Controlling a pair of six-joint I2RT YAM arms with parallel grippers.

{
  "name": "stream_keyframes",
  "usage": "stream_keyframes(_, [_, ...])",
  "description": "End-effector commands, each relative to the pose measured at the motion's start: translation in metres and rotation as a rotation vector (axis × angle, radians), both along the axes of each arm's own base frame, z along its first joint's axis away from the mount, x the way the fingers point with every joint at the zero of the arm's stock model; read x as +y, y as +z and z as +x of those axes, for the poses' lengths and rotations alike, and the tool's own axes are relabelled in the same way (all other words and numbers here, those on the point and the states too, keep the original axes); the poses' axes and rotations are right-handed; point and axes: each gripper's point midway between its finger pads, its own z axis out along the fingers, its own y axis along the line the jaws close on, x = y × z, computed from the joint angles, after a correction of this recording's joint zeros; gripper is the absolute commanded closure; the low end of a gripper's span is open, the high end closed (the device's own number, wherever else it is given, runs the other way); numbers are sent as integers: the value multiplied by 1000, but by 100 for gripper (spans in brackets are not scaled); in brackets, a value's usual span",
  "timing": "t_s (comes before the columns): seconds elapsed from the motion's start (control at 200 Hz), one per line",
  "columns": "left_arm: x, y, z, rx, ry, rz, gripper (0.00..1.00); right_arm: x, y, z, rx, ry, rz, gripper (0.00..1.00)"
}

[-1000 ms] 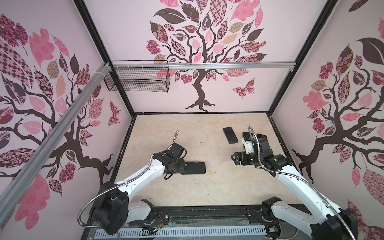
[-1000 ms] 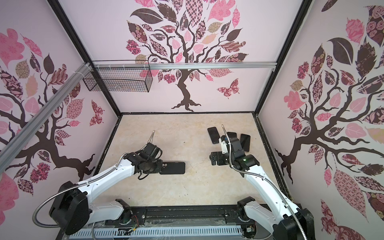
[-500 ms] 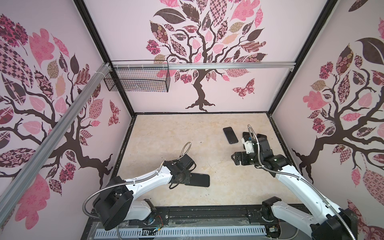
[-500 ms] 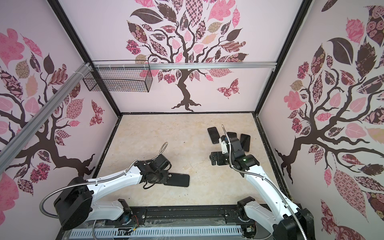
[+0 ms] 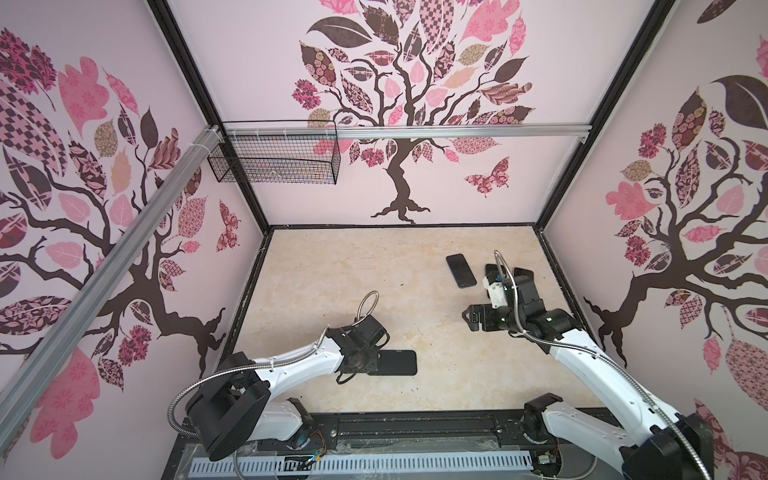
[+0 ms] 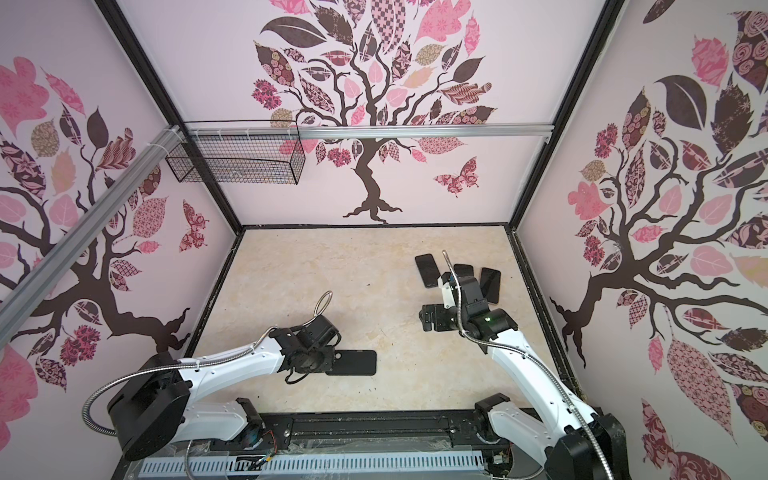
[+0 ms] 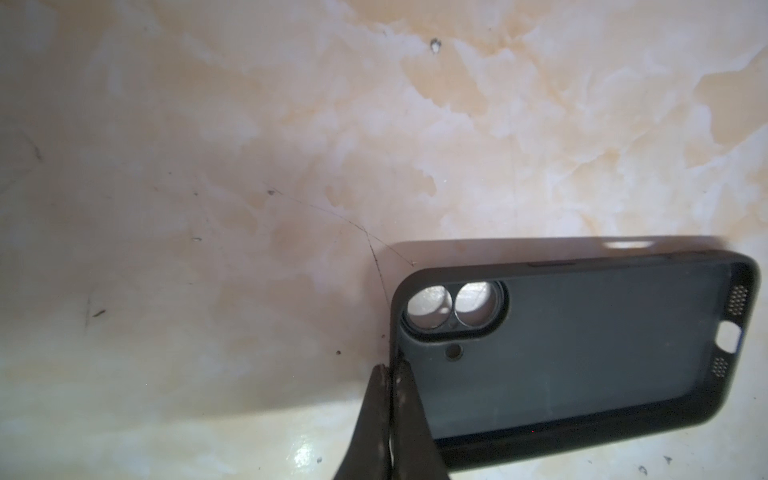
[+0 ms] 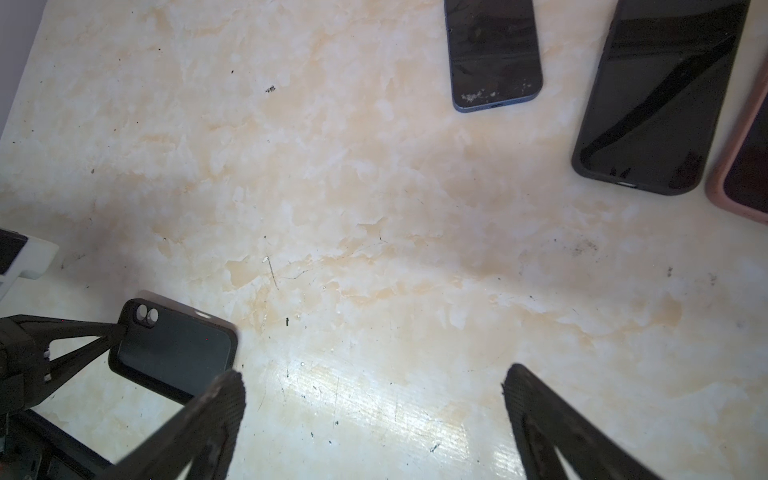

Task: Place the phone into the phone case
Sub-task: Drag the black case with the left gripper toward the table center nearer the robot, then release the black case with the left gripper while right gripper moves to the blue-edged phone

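In a top view the phone case [image 5: 395,362] lies open side up on the counter [image 5: 332,270], near and left of centre. Its long axis runs left to right, with the left gripper [image 5: 374,362] at its left end. The bare phone [image 5: 460,270] lies far right, pointing roughly near to far. The left wrist view shows that gripper pinched on the rim beside the camera cut-out; a steady, flat hold seems best. In the right wrist view the right gripper [image 8: 374,386] is spread wide and empty; it should probably take the phone across its long edges.
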Motion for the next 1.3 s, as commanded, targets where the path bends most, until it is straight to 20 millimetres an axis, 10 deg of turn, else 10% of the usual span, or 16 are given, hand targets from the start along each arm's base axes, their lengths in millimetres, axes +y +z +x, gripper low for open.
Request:
stream_keyframes(0.0, [-3, -2, -1, -10, 2, -27, 100, -1, -2, 0, 9, -9, -7, 0])
stream_keyframes(1.295, [-68, -12, -16, 50, -76, -83, 77, -6, -12, 3, 40, -43, -37, 0])
